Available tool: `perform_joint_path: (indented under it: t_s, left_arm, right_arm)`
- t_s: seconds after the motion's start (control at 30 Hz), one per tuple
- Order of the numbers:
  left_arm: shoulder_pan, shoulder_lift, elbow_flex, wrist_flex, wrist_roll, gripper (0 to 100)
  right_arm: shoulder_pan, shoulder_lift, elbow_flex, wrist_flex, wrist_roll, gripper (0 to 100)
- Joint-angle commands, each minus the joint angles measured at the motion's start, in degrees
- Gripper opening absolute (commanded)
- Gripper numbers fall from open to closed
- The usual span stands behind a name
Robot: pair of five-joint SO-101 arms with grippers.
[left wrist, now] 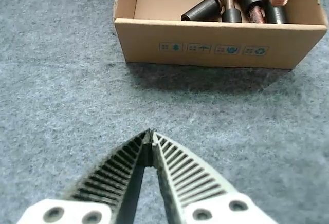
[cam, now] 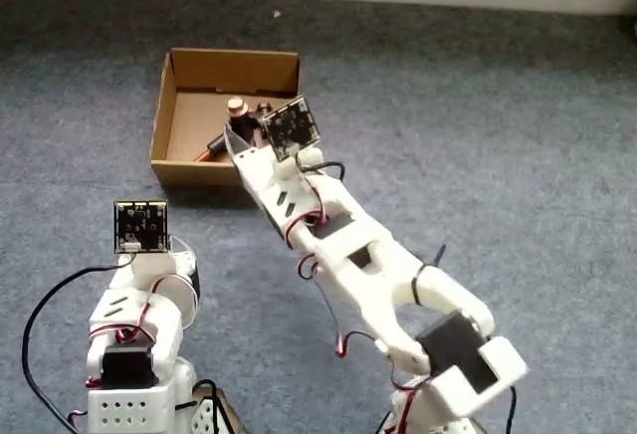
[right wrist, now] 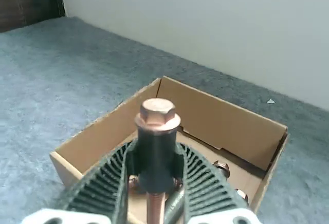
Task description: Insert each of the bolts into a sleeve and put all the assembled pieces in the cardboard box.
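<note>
The right gripper [right wrist: 154, 152] has its ribbed jaws pinching a black sleeve [right wrist: 154, 171] from both sides. The sleeve stands upright. A copper bolt [right wrist: 157, 114] runs through it: the hex head sits on the sleeve's top and the threaded shaft comes out below, between the jaws. This held piece hangs above the box [right wrist: 218, 118]. In the high view it lies inside the box's outline, toward the right side. In the left wrist view the threaded end of the shaft hangs over the box's right part.

Under it, on the box floor, lie other pieces [left wrist: 205, 9], black sleeves with copper bolts through them. They are spread from left of the middle to the right side, some touching one another. At least four can be counted from the left wrist view.

The box is open-topped and sits on grey carpet [cam: 448, 106], at the far left of the scene. The right arm stretches to it on a diagonal from the near right. A pale wall [right wrist: 205, 29] rises beyond the far edge of the carpet.

The left gripper [left wrist: 150, 134] has its jaws pressed together, tip to tip. It is over the carpet on the near side of the box, apart from it, and points toward the box's near wall. The left arm is folded up at the near left of the scene.
</note>
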Motion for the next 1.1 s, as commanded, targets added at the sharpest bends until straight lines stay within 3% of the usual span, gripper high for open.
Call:
perform_joint_path:
  t_s: [0.0,0.13,0.3,0.57,0.67,0.77,1.07]
  left_arm:
    - [0.0,-0.5,0.0,-1.3,-4.1,1]
    - [0.0,-0.5,0.0,-1.3,-5.6,1]
    - [0.0,-0.5,0.0,-1.3,-5.7,1]
    - [0.0,-0.5,0.0,-1.3,-5.7,1]
    - [0.0,-0.5,0.0,-1.3,-5.7,1]
    - [0.0,-0.5,0.0,-1.3,-5.7,1]
    - [-0.3,-0.5,-0.5,-1.3,-5.5,1]
  right_arm:
    - [1.3,4.9,-6.5,-4.7,1.8,1.0]
    - [1.9,8.7,-8.8,-4.5,1.8,1.8]
    - [1.5,7.2,-8.6,-3.3,1.8,13.0]
    - [1.2,-5.1,-4.7,5.8,1.8,13.4]
    - [-0.3,-12.8,1.4,10.4,1.8,10.8]
    - [-1.5,-20.7,8.4,14.2,1.8,0.8]
    - [-1.5,-40.4,26.4,23.3,1.8,0.4]
